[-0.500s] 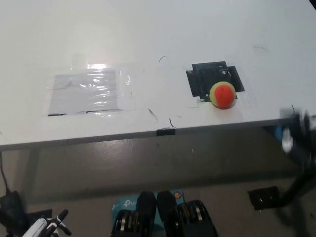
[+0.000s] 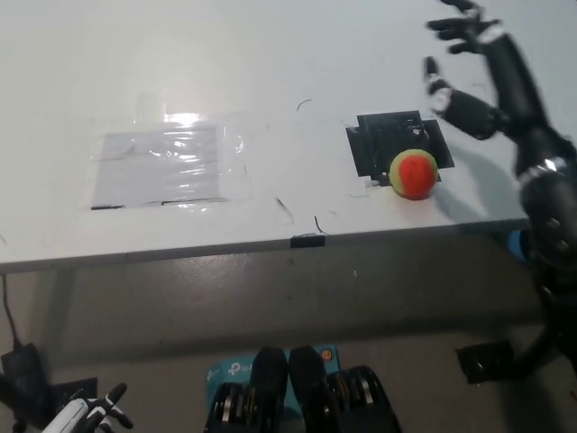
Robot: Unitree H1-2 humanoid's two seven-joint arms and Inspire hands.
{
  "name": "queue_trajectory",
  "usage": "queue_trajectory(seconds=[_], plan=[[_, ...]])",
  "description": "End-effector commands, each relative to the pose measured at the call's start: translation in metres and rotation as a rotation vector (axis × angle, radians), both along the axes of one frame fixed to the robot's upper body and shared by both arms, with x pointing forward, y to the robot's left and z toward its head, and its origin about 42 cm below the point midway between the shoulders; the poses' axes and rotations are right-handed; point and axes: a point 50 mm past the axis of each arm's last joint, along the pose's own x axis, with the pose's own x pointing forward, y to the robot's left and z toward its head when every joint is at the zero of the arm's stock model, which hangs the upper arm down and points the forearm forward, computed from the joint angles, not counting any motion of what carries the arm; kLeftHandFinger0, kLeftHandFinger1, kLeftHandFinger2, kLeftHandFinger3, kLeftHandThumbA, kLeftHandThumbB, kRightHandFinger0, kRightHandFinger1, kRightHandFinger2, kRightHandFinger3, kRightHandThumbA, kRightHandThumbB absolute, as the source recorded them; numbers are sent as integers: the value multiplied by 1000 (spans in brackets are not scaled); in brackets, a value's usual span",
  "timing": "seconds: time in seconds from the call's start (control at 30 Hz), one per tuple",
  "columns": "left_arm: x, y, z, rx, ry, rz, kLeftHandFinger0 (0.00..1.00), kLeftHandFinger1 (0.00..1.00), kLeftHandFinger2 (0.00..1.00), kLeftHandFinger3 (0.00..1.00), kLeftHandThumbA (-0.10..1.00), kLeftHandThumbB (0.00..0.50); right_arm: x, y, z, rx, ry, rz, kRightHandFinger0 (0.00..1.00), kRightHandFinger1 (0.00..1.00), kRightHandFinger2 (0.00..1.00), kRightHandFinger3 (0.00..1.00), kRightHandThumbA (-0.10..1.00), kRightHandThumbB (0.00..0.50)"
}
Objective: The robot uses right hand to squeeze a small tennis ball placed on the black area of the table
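A small orange and yellow-green tennis ball (image 2: 414, 173) sits at the near right corner of the black taped patch (image 2: 386, 138) on the white table (image 2: 270, 72). My black right hand (image 2: 469, 68) hangs open above the table, up and to the right of the ball, fingers spread and holding nothing. Its arm runs down the picture's right edge. Only a small part of my white left hand (image 2: 88, 411) shows at the bottom left, below the table edge; its fingers are too little seen to judge.
A clear plastic sheet (image 2: 162, 162) lies taped on the table's left half. The table's front edge (image 2: 306, 240) runs across the middle, with a small black clip on it. Floor and a black cable (image 2: 11, 316) lie below.
My right arm has swung up from below the table's right edge to above the table, its open hand now over the area beyond the ball. The ball has not moved.
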Motion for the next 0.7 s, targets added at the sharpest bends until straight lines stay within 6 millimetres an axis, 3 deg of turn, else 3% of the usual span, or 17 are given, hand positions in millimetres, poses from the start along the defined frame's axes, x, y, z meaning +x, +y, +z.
queue_trajectory(seconds=[0.0,0.03,0.07,0.1,0.17,0.2,0.27,0.43,0.57,0.67], plan=[[3,7,10,31,-16,-13,176,163,354,497,1000,500,17,22,21,-63,17,42,750,841,844,1000,342,379],[4,6,9,22,-20,-12,166,143,334,469,1000,500,21,27,19,-105,30,48,963,1000,981,1000,372,378],[4,6,8,20,-18,-10,162,132,325,459,1000,500,25,31,18,-144,72,49,1000,1000,1000,1000,501,415],[4,6,7,16,-12,-5,166,128,326,453,1000,500,33,40,15,-226,161,32,1000,1000,1000,1000,605,469],[4,5,8,17,-8,-7,172,133,325,455,1000,500,34,44,12,-260,177,32,1000,1000,1000,1000,626,488],[5,5,8,22,-4,-2,186,148,332,473,1000,500,37,47,6,-341,198,18,1000,1000,1000,1000,747,500],[4,5,9,27,-5,-5,188,151,336,475,1000,500,38,50,-6,-405,214,-1,1000,1000,1000,1000,811,500],[8,5,10,31,-21,-14,185,153,330,471,1000,500,41,50,-26,-448,213,-56,1000,1000,1000,1000,894,500],[9,5,10,36,-24,-21,192,174,364,517,1000,500,47,43,-54,-495,230,-120,1000,1000,1000,1000,988,500],[7,4,9,30,-21,-21,192,165,345,508,1000,500,48,37,-66,-535,216,-135,1000,1000,1000,1000,983,500]])
